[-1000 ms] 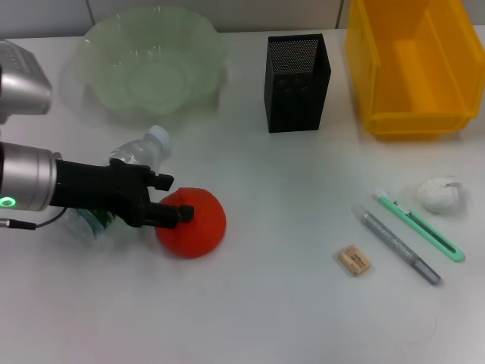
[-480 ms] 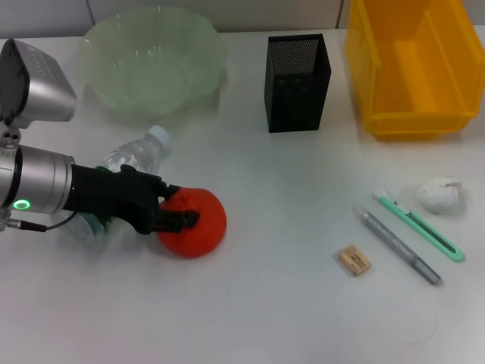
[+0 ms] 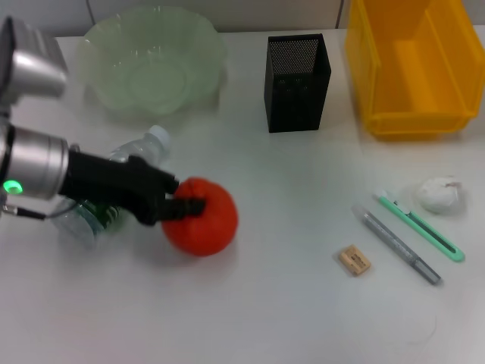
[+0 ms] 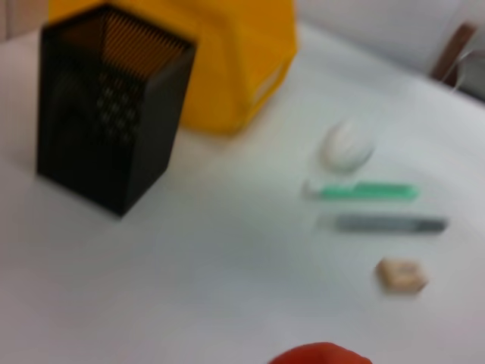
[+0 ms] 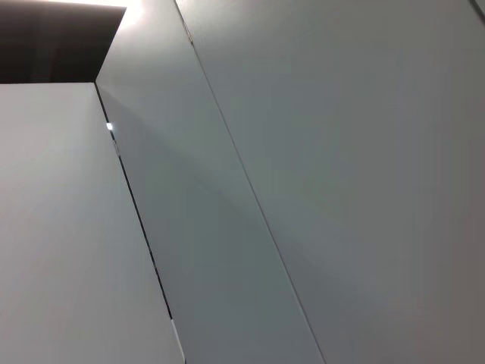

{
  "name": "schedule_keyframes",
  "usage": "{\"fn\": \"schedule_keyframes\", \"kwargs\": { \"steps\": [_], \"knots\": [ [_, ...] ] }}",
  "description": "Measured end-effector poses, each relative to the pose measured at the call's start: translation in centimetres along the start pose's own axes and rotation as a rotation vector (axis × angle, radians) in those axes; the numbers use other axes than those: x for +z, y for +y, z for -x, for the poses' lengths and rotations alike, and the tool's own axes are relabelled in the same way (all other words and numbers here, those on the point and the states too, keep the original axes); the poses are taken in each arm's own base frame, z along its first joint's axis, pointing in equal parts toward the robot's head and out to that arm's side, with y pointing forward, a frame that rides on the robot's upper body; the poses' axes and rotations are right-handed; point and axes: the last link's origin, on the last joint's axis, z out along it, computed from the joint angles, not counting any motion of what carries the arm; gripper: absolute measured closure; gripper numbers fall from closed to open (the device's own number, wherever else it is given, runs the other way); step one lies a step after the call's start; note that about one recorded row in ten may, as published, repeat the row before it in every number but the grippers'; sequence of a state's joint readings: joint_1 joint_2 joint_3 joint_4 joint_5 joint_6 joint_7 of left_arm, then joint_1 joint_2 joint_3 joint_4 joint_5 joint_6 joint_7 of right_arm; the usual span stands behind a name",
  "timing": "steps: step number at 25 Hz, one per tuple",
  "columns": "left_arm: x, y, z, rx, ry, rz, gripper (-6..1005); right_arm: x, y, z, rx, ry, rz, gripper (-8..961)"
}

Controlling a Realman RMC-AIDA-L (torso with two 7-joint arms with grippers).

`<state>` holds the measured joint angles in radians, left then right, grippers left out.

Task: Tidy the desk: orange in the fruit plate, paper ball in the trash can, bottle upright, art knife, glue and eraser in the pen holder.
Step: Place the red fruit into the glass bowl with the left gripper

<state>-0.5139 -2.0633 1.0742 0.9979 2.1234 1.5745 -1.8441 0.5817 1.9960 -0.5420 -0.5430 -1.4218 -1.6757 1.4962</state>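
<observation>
The left tool [image 3: 186, 206] is closed on the orange [image 3: 203, 218], gripping its near upper side just above the table [image 3: 265, 318]. The fruit plate [image 3: 155, 64] lies well beyond the tool. The orange looks firm, round and smooth, probably light but prone to rolling or slipping, so a grip across its widest middle seems safest.

An office-style desk setup is showing here: a plain white desk [image 3: 288, 303] is carrying a black mesh pen holder [image 3: 297, 82], a yellow plastic bin [image 3: 413, 64] and loose stationery, namely an eraser [image 3: 354, 260] and an art knife [image 3: 418, 226], while pale partition panels [image 5: 303, 182] are standing nearby
</observation>
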Motion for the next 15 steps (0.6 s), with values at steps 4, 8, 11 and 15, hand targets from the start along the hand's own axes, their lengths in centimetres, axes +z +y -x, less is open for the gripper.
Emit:
{"fn": "schedule_keyframes", "kwargs": {
  "steps": [4,8,11,15],
  "knots": [
    [-1.6,0.0,-2.7,0.029,0.108,0.044,745,-0.4,0.1,-0.1,0.003,-0.003,-0.006,200],
    [-2.5,-1.3,-6.0,0.089,0.280,-0.020,784,-0.9,0.1,-0.4,0.009,-0.004,-0.015,200],
    [-2.0,-3.0,-7.9,0.137,0.378,-0.132,809,-1.2,0.3,-0.8,0.014,-0.005,-0.020,200],
    [-0.8,-5.8,-8.7,0.187,0.407,-0.343,839,-1.3,0.6,-1.6,0.018,-0.009,-0.024,200]
  ]
}}
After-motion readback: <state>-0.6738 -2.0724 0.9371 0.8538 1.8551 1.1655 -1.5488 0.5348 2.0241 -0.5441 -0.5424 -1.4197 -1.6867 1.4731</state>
